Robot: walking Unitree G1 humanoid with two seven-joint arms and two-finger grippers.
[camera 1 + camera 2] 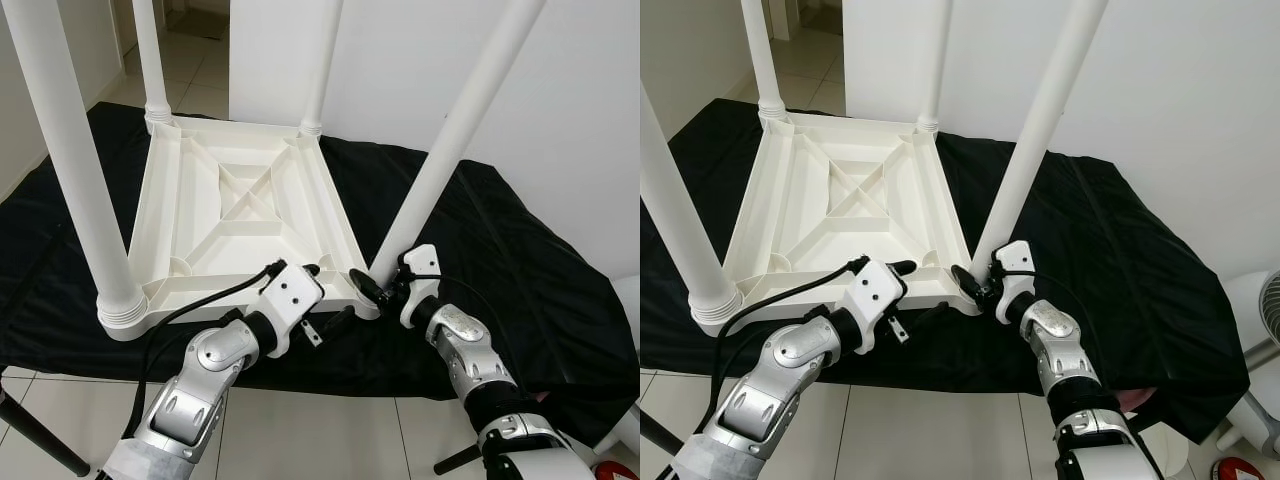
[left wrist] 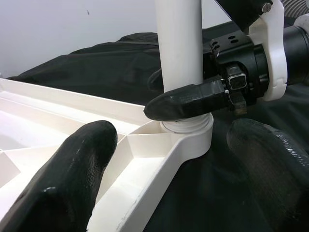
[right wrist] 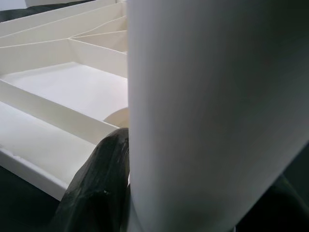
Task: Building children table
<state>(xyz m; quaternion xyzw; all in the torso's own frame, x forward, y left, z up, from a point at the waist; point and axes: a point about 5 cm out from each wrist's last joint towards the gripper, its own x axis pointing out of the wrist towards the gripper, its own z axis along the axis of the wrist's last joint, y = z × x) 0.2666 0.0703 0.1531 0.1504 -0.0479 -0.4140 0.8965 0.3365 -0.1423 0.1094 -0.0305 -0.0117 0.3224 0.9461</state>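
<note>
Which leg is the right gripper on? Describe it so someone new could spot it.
Find the upturned white tabletop on the black cloth; four white legs rise from its corners. The leg you want stands at the near corner on the robot's right. It alone has the right gripper closed round its base.

Bright, even indoor light is filling both eye views, which are reading sharp with no motion blur. The black cloth (image 1: 520, 250) is swallowing detail and showing soft sheen on its folds. The white table leg (image 3: 217, 111) is crowding the right wrist view, unfocused and featureless. Near fingers (image 2: 63, 179) are blurring in the left wrist view.
</note>
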